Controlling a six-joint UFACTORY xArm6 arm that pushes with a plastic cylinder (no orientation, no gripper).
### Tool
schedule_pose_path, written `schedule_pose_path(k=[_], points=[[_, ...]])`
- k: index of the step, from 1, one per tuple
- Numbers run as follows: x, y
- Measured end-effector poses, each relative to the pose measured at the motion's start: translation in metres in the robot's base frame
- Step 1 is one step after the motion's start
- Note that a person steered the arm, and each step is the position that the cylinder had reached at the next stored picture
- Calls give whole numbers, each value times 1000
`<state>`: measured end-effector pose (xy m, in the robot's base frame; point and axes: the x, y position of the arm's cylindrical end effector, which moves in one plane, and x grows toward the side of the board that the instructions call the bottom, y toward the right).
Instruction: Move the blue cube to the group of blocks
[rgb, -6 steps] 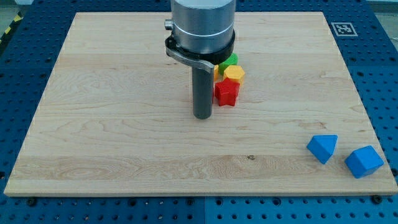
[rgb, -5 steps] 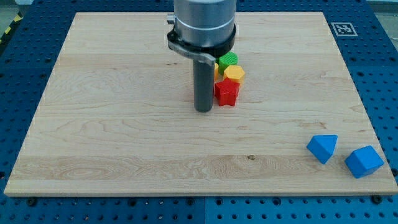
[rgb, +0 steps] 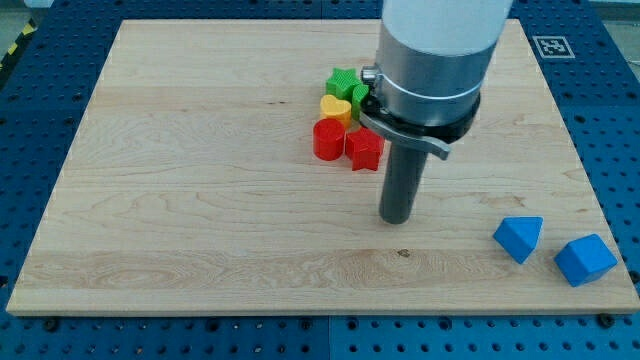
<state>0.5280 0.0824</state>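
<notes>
Wooden board (rgb: 200, 200) is seen laid on a blue perforated bench (rgb: 20, 150), with a printed marker tag (rgb: 553, 46) at the far right corner. The arm's grey housing (rgb: 435, 50) fills the upper middle-right of the view and hides part of the cluster behind it. No claw is fitted, so nothing can be spread, pressed together or pinched; only a dark rod is carried, and my tip (rgb: 397, 220) is set on bare wood, near and right of the group, well apart from both blue pieces. At the near right corner two blue blocks are noted: a wedge-like blue block (rgb: 518, 238) and, just right of it by the edge, the blue cube (rgb: 586, 260). The group is made up of a red cylinder (rgb: 328, 140), a red star block (rgb: 365, 149), a yellow heart block, a yellow hexagon block, a green star block and a green round block. Step judged as the approach: the cube is not yet touched. The next move is judged to call for the tip to be taken round to the cube's right, near side, then pushed left and far, with the wedge likely to be caught in the path.
</notes>
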Motion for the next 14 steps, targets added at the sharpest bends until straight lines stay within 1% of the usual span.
schedule_pose_path(k=[1, 2, 3, 4, 5, 6, 7, 8, 9, 11, 12, 13, 14], points=[[-10, 35], [-35, 104], [-37, 179], [-18, 259], [13, 262], [84, 250], [88, 244], [90, 212], [79, 190], [22, 145], [18, 143], [-2, 151], [-5, 142]])
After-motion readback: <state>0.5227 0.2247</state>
